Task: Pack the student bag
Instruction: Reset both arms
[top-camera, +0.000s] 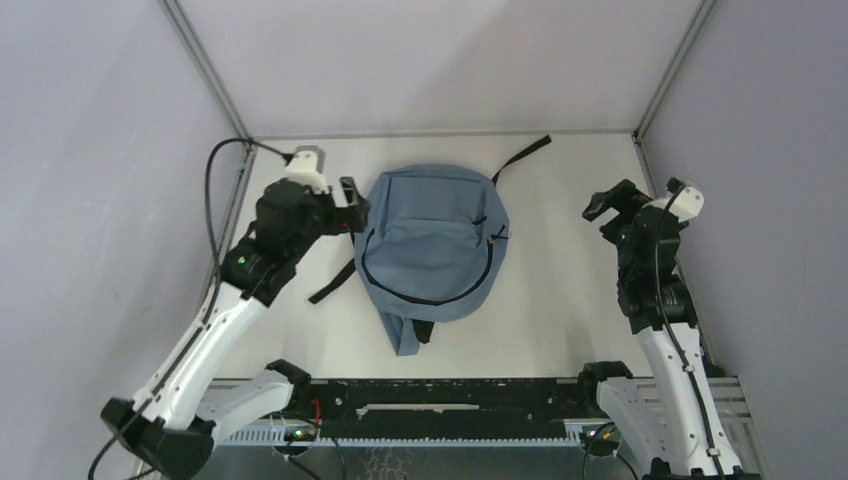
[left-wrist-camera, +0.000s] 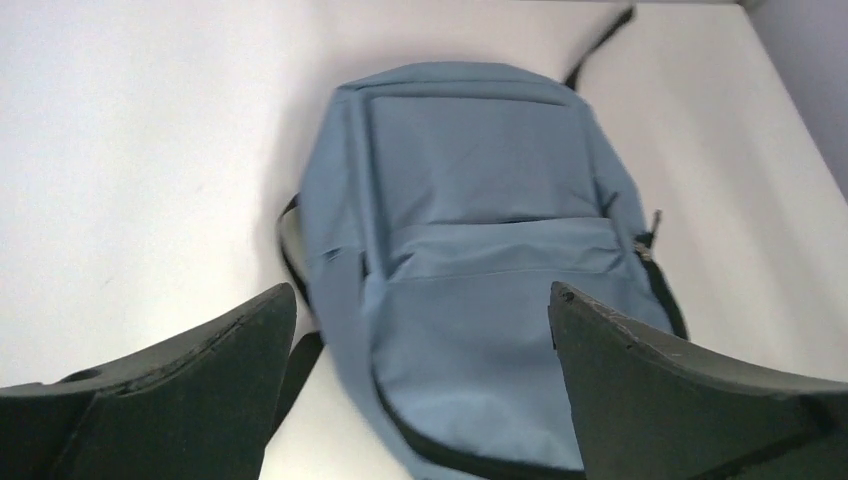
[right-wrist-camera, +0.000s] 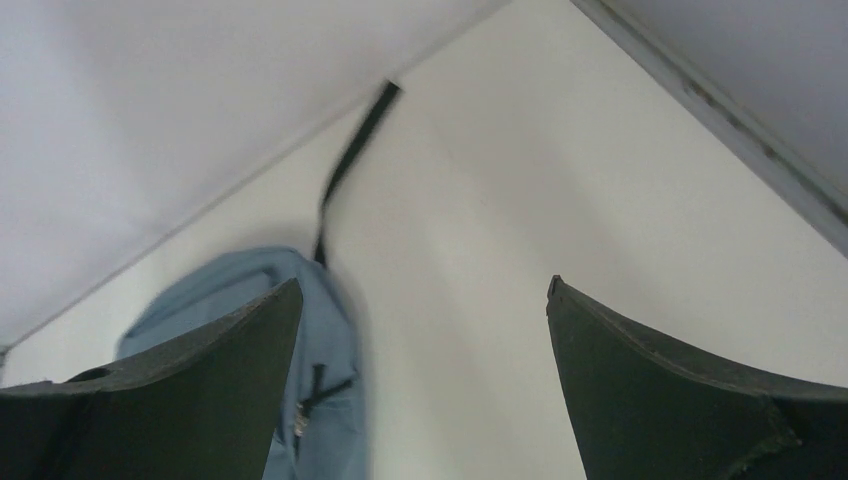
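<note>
A soft blue backpack (top-camera: 432, 245) lies flat, front pocket up, in the middle of the white table (top-camera: 560, 300), its top toward the far edge and one black strap (top-camera: 522, 157) trailing toward the far right corner. The left gripper (top-camera: 356, 207) hovers just beside the bag's left side and the right gripper (top-camera: 607, 200) sits well apart near the right edge. Both are spread wide and hold nothing. The cloth is limp, so a pinch may bunch it or drag the whole bag along instead of opening it, and a loose strap could snag a finger. The zips appear closed, though the left wrist view is blurred. The zip pull (top-camera: 497, 235) is tiny, the bag's underside is hidden, and nothing to pack shows in any view.
</note>
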